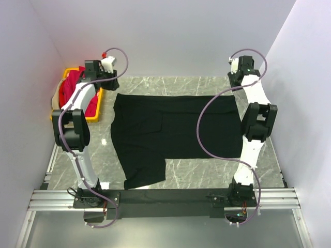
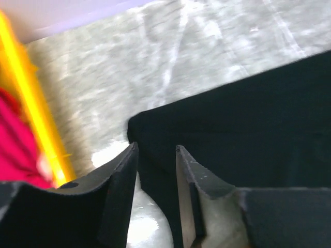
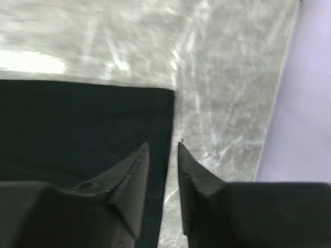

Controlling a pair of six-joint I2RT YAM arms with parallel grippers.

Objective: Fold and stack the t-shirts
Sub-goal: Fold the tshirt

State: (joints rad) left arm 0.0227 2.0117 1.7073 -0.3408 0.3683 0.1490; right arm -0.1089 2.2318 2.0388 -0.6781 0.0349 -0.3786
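Status check, fold-and-stack run.

Black t-shirt (image 1: 170,129): lies flat on the bench (image 1: 207,170), starting just beside the yellow crate (image 1: 67,73) and stretching away from it. Outline is a broad rectangle, with one flap hanging toward the arm bases at the end nearer the crate. It may already carry one fold, since a faint edge shows mid-cloth, but the top view is too dark to be sure. It is not yet a compact fold.

Magenta t-shirts (image 1: 70,88): bunched inside the crate, unfolded. No stack is seen anywhere beside the crate.

Left hand (image 2: 156,146): above the shirt corner closest to the crate. Fingers are a narrow gap apart, with cloth and bench showing through the gap — nothing pinched.

Right hand (image 3: 163,144): above the shirt corner farthest from the crate, on the same edge. Fingers are likewise slightly apart and straddle the hem line, gripping nothing.

Judgement: early stage. Left to do — finish folding the black shirt, take the magenta ones out of the crate, fold each, then stack.
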